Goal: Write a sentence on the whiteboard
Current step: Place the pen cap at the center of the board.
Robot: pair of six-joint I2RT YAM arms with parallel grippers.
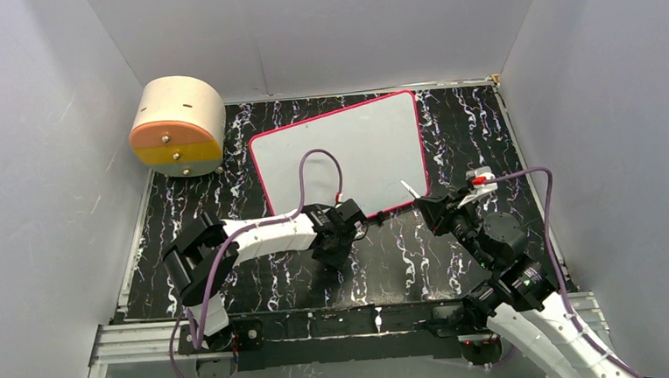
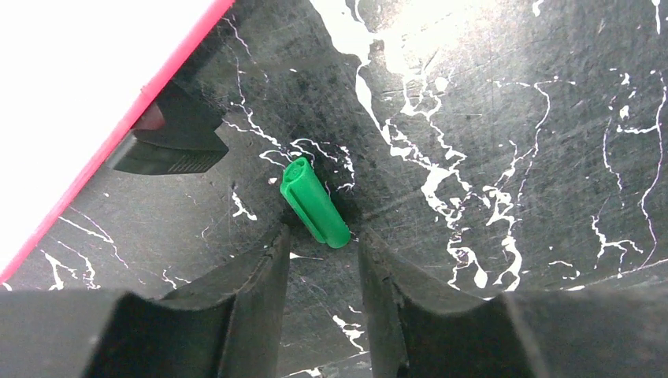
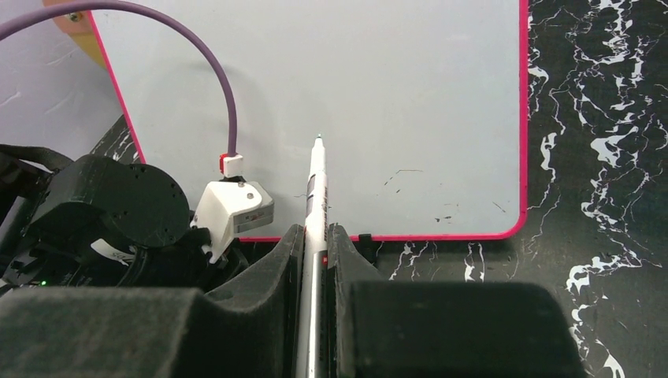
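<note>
The whiteboard (image 1: 346,149) lies flat at the back middle, white with a pink-red rim; it also shows in the right wrist view (image 3: 354,102). It carries only a few faint dark specks; no teal sentence shows on it. My right gripper (image 1: 423,204) (image 3: 315,233) is shut on a white pen (image 3: 316,185), whose tip points over the board's near edge. My left gripper (image 1: 368,224) (image 2: 323,236) is open and low over the table by the board's near rim. A green pen cap (image 2: 314,201) lies on the table just past its fingertips, untouched.
A round wooden drum (image 1: 178,124) with an orange, yellow and grey face stands at the back left. The left arm's purple cable (image 1: 320,159) loops over the board. A small black piece (image 2: 169,142) sits at the board's rim. Grey walls enclose the marbled table (image 1: 469,146).
</note>
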